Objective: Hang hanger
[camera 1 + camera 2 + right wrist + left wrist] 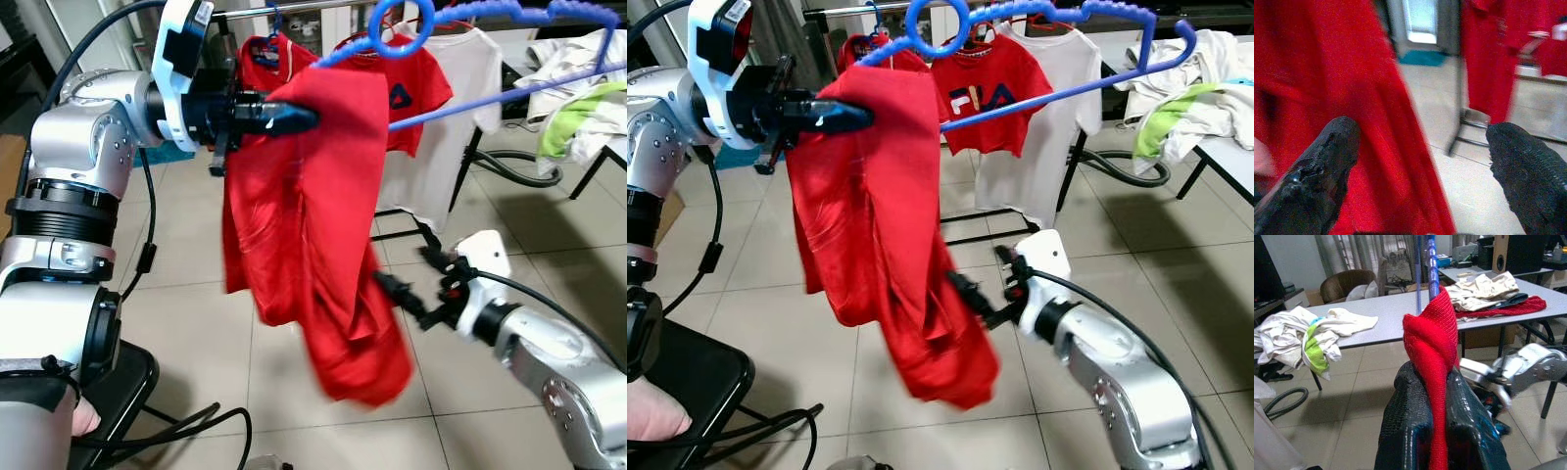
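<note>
1. Pinching a fold of the red shirt (304,225), the left claw (294,117) sits at eleven o'clock in the head views, its two black fingers (1405,431) closed tight on the cloth, as the left wrist view makes plain.
2. The shirt hangs from a blue hanger (490,59), which crosses the upper frame from twelve towards two o'clock, tilted, with its round hook (402,24) at the top.
3. The hanger is plastic, thin, with a bumpy upper edge and a straight lower bar; the shirt covers its left end.
4. The shirt droops long and crumpled, its lowest folds reaching about six o'clock, above the tiled floor (196,313).
5. The right claw (397,292) is at four o'clock, just beside the shirt's lower edge; its fingers (1317,171) are spread wide and grip nothing.
6. Behind, at twelve o'clock, a rack (1038,10) carries another red shirt (985,93) with white letters and a white shirt (1048,137).
7. At two o'clock a surface (1225,147) bears a heap of pale and green clothes (1185,88).
</note>
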Robot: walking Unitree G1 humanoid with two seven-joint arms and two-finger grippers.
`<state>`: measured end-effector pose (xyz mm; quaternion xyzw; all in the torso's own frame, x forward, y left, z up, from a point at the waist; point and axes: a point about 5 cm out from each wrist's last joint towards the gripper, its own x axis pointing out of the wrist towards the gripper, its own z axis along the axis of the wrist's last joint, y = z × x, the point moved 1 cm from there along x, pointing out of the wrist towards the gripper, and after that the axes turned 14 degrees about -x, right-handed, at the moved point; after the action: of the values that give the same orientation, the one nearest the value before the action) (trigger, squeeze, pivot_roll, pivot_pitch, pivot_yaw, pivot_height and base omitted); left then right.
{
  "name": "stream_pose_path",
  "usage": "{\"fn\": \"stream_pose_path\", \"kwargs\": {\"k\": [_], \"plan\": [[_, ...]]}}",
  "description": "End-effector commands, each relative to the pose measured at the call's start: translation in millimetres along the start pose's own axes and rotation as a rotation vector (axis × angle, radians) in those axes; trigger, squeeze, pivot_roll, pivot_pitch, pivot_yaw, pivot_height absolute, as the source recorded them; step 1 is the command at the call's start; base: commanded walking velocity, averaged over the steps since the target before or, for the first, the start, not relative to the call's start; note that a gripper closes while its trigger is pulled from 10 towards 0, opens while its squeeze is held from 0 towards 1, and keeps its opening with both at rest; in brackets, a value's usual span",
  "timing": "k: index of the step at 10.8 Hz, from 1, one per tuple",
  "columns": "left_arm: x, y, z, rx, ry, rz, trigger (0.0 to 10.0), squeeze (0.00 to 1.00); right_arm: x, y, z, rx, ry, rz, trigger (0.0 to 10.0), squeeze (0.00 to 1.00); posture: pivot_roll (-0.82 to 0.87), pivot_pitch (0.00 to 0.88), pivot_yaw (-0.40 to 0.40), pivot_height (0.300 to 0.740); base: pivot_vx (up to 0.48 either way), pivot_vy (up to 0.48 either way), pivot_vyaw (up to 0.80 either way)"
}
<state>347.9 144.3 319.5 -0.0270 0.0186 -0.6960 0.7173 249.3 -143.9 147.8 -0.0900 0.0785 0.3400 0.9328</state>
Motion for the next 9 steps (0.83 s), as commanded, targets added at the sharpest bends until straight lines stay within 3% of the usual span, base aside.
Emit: {"fn": "stream_pose_path", "kwargs": {"k": [1, 2, 4, 5, 6, 7, 9], "plan": [[-4.0, -1.6, 12.2, 0.048, -0.036, 0.014, 0.0, 0.0, -1.4, 4.1, 6.0, 0.023, -0.03, 0.029, 10.0, 1.0, -0.03, 0.0, 0.128, 0.74, 0.0, 0.0, 0.0], [-3.1, 2.0, 10.6, 0.053, -0.04, 0.032, 0.0, 0.0, -2.8, 7.8, 13.3, 0.082, -0.08, 0.065, 10.0, 1.0, -0.03, 0.0, 0.127, 0.74, 0.0, 0.0, 0.0], [-2.2, 3.9, 14.0, 0.054, -0.068, 0.037, 0.0, 0.0, -5.0, 27.6, 2.6, 0.056, 0.005, 0.211, 10.0, 0.95, -0.02, 0.0, 0.126, 0.74, 0.0, 0.0, 0.0], [-1.2, 3.3, 15.9, 0.055, -0.079, 0.034, 0.0, 0.0, -1.9, 28.0, -7.3, 0.056, 0.066, 0.193, 10.0, 0.4, -0.02, 0.0, 0.126, 0.74, 0.0, 0.0, 0.0], [-0.5, 2.9, 16.7, 0.056, -0.084, 0.033, 0.0, 0.0, 0.5, 26.2, -12.8, 0.056, 0.098, 0.172, 10.0, 0.0, -0.02, 0.0, 0.126, 0.74, 0.0, 0.0, 0.0], [-0.3, 3.2, 18.0, 0.062, -0.091, 0.037, 0.0, 0.0, 9.3, 20.8, -27.6, 0.076, 0.175, 0.1, 10.0, 0.0, -0.02, 0.0, 0.125, 0.74, 0.0, 0.0, 0.0], [-0.6, 2.7, 19.3, 0.061, -0.094, 0.035, 0.0, 0.0, 23.5, 10.4, -34.9, 0.095, 0.182, -0.022, 10.0, 0.0, -0.01, 0.0, 0.123, 0.74, 0.0, 0.0, 0.0]]}}
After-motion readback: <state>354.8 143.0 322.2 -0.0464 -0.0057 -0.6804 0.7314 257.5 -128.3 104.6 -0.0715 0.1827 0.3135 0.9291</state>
